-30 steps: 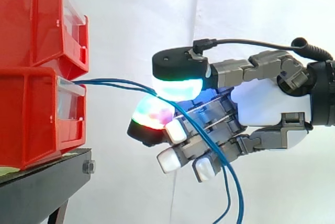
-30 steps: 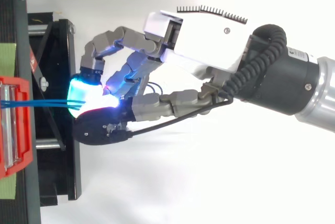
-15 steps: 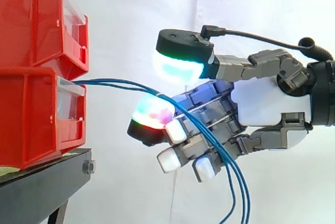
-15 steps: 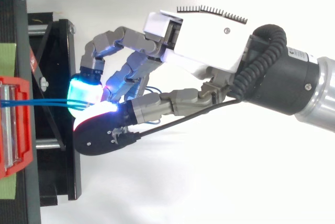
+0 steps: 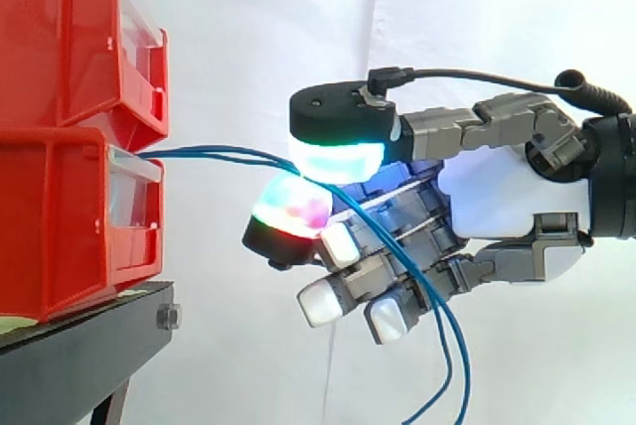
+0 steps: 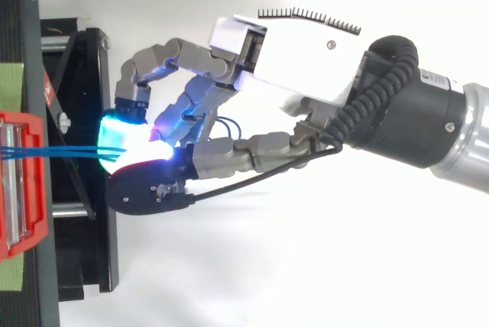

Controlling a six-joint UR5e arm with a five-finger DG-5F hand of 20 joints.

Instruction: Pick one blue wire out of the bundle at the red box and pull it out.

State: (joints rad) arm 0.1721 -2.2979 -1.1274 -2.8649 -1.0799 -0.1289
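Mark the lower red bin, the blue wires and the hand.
lower red bin [image 5: 60, 226]: side view, its side wall.
blue wires [image 5: 204, 153]: side view, stretch just outside that bin.
hand [image 5: 487, 192]: side view, white palm.

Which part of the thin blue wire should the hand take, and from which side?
Take the thin blue wire on its level free span just outside the lower red plastic bin, pinching from above and below. There the strands run through open air, slightly fanned; further right they drop across the curled fingers. The hand pinches there with its glowing pads; whether on one strand, I cannot tell.
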